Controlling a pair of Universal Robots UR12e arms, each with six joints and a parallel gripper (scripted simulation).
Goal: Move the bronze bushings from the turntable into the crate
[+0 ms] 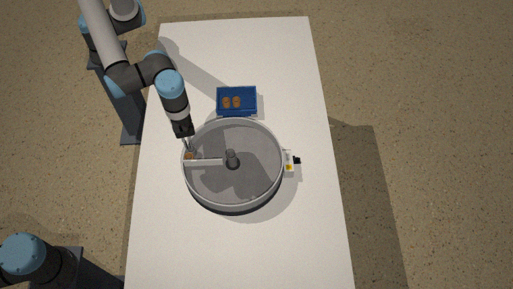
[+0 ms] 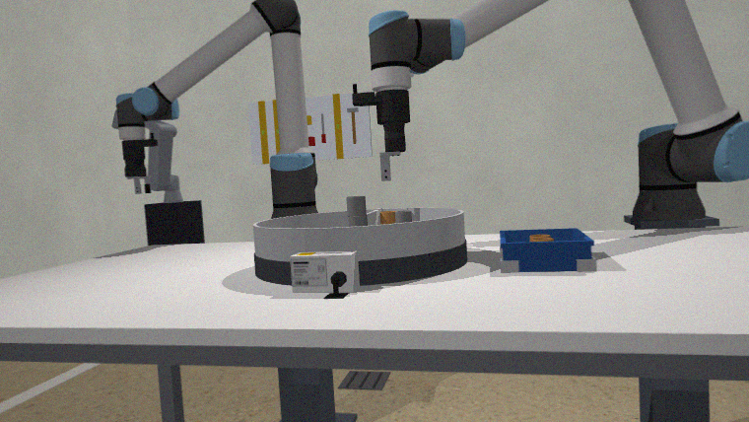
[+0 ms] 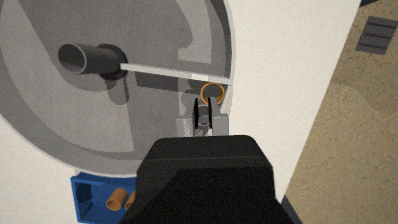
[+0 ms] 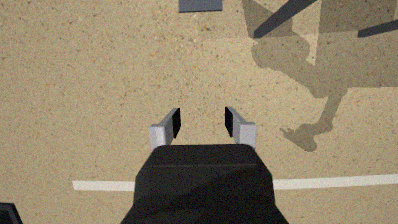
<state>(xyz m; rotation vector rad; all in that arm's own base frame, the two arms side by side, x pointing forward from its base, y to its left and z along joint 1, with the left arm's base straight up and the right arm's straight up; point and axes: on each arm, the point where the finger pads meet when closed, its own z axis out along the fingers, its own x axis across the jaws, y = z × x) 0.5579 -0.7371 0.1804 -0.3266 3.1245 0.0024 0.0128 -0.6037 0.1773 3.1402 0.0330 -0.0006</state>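
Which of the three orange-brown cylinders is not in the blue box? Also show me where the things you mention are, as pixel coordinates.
The one inside the round grey tub [image 1: 233,207] [image 2: 361,244] [image 3: 65,159], beside the thin white bar [image 1: 203,162] [image 3: 165,72]; the other two are in the box [image 1: 237,113] [image 2: 547,256] [image 3: 76,200].

White table [image 1: 237,247] [image 2: 398,315], turntable [image 1: 232,208] [image 2: 314,245] [image 3: 231,30], blue crate [image 1: 254,98] [image 2: 550,257] [image 3: 75,195], white box [image 1: 287,171] [image 2: 309,272]

Top looks steeply down, exterior low, level; both share turntable [image 1: 232,207] [image 2: 335,242] [image 3: 10,125] and crate [image 1: 237,113] [image 2: 547,256] [image 3: 77,200]

Relative to the turntable [image 1: 231,207] [image 2: 361,244] [image 3: 231,30]: its raised wall rings the inside; a post [image 1: 231,157] [image 2: 356,210] [image 3: 82,58] blocks its centre; a divider [image 1: 203,162] [image 3: 165,72] bars passage from near the post toward the wall; open room lies above it.
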